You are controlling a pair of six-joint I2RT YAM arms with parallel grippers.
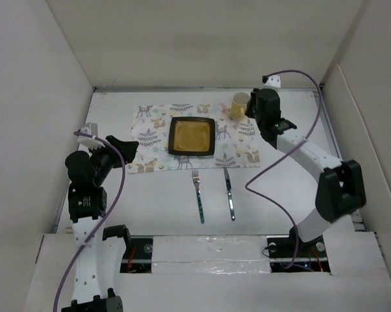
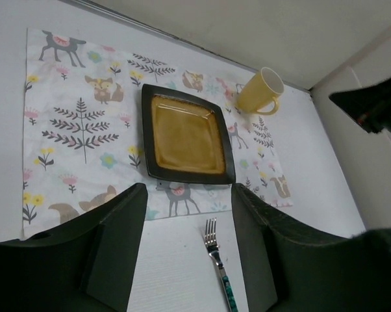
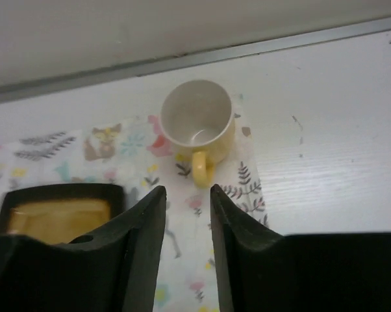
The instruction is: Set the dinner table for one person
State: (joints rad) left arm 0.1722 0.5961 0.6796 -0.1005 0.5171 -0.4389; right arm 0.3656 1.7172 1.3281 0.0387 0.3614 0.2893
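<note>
On mat (image 1: 150,130): plate (image 1: 191,136) ctr, mug (image 1: 239,104) corner

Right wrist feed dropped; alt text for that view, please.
An empty yellow mug stands upright on the printed placemat, handle toward the camera, just beyond the nearly closed right pincer. A dark square plate shows lower left.

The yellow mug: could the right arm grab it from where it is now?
Probably yes. The right gripper sits just short of the yellow mug, nearly closed and facing its handle, with nothing between them.
</note>
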